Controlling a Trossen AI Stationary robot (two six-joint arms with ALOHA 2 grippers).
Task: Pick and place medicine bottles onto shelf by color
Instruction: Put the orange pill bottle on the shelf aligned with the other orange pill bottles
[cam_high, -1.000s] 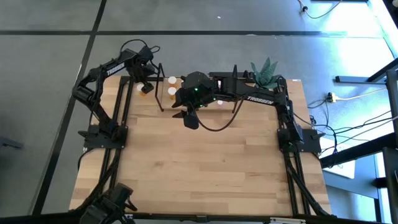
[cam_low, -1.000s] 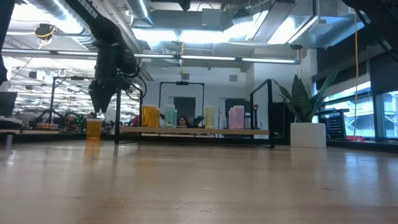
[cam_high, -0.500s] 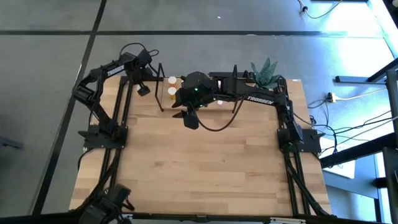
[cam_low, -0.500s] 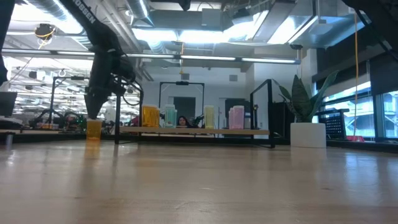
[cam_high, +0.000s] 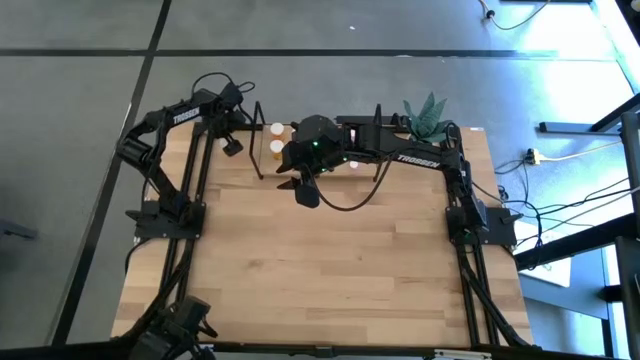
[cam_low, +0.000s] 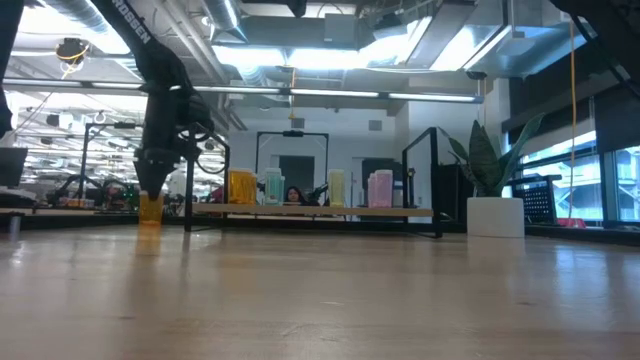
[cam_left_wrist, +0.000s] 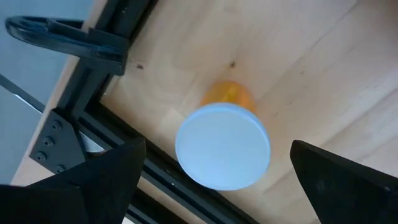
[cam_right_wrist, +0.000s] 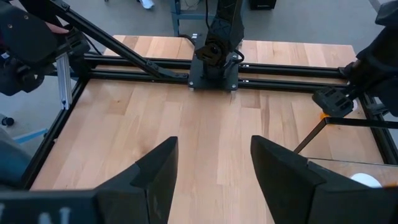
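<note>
An orange bottle with a white cap (cam_left_wrist: 222, 146) stands upright on the table near its far left corner, and shows in the low view (cam_low: 150, 209). My left gripper (cam_left_wrist: 217, 186) is open just above it, pointing down, one finger on each side of the cap with a gap on both sides. It hides most of the bottle in the high view (cam_high: 232, 144). The shelf (cam_low: 320, 210) holds orange (cam_low: 240, 187), greenish (cam_low: 272, 187), whitish (cam_low: 337, 187) and pink (cam_low: 380, 188) bottles. My right gripper (cam_high: 300, 186) is open and empty above the table, just near of the shelf.
The black table-edge frame (cam_left_wrist: 93, 130) runs close beside the orange bottle. The shelf's black upright loop (cam_high: 258, 140) stands just right of my left gripper. A plant in a white pot (cam_low: 495, 215) stands at the far right. Bare wood (cam_high: 320, 270) lies nearer.
My left gripper has come down and a little toward the table's left edge, onto the place of the orange bottle, and now stands with its fingers at the level of the cap. The bottle has stayed put.
</note>
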